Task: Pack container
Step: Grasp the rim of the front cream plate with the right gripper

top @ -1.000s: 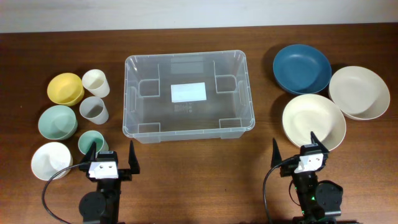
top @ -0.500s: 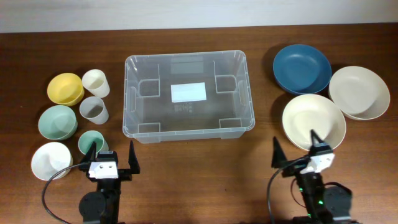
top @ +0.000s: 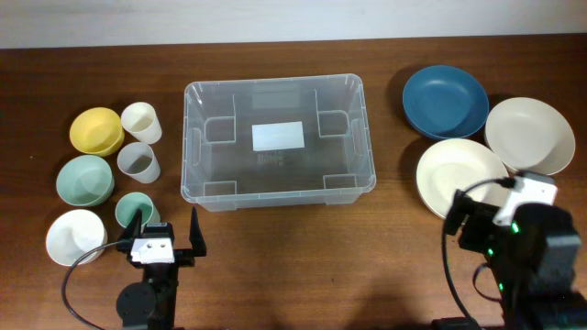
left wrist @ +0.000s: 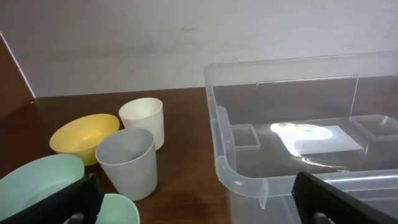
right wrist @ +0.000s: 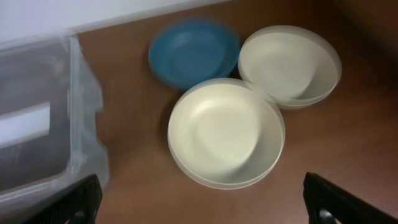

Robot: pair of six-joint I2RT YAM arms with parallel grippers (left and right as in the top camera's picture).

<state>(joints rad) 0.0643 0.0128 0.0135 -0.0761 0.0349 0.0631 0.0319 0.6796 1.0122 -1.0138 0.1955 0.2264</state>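
Since a second ago my right arm has swung right and farther out, so my right gripper (right wrist: 200,202) hangs over the near cream bowl (top: 449,174), fingers wide apart and empty. My left gripper (top: 166,227) has stayed put near the teal cup (top: 133,209), also spread and holding nothing. The container (top: 211,174) sits mid-table (top: 275,266), close to my left gripper but well apart from the right one, white label (top: 278,137) on its base.

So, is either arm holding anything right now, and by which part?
Nothing is held; the left end effector and right end effector are both open and empty.
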